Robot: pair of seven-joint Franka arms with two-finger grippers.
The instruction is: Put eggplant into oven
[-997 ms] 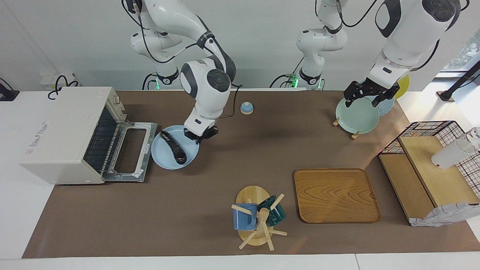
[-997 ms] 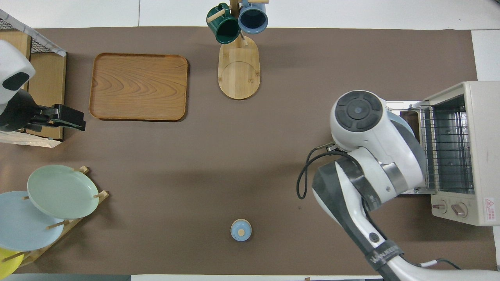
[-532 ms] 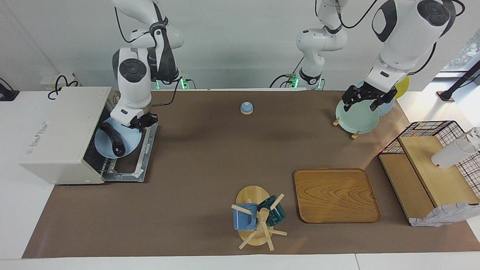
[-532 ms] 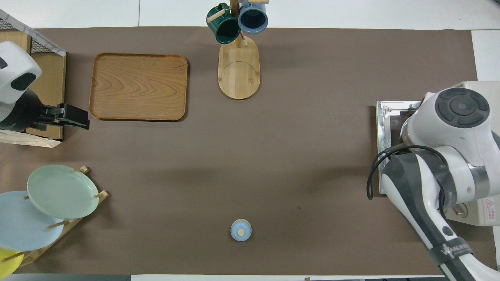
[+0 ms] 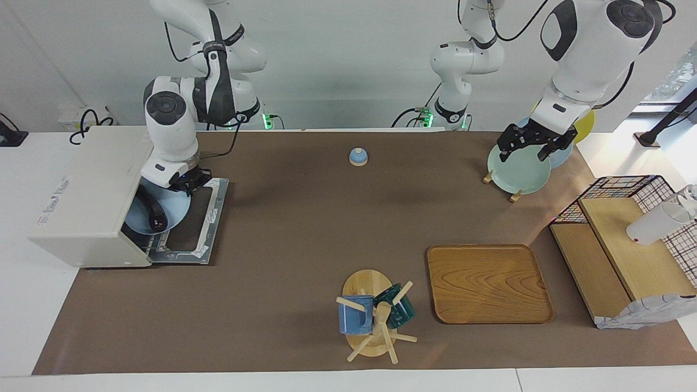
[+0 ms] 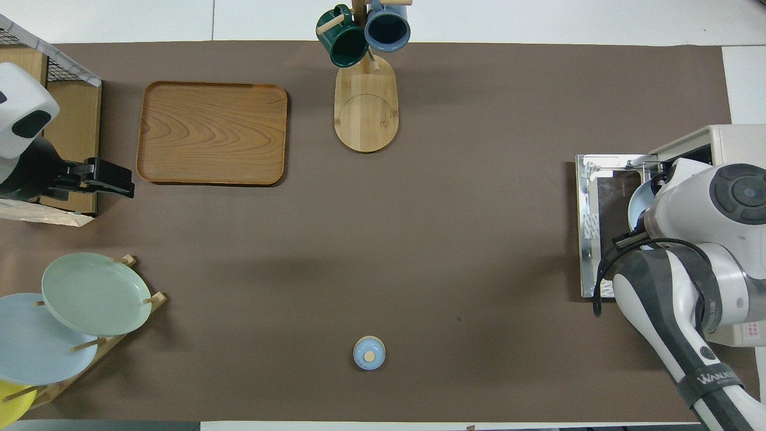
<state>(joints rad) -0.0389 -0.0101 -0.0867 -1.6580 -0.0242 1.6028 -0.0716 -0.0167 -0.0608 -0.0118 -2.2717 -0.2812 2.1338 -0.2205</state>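
Note:
The eggplant lies dark and slim on a light blue plate. My right gripper is shut on the plate's rim and holds it over the open drop-down door, partly inside the mouth of the off-white oven. The plate's inner part and one end of the eggplant are under the oven's top. In the overhead view the right arm covers the gripper and the eggplant; only a bit of the plate, the door and the oven show. My left gripper waits open near the plate rack.
A green plate leans in the rack at the left arm's end. A small blue knobbed lid sits near the robots. A wooden tray, a mug tree and a wire-and-wood shelf stand farther from the robots.
My right arm has carried the plate with the eggplant from the table beside the oven door over the door and partly into the oven. The left gripper has hardly moved.

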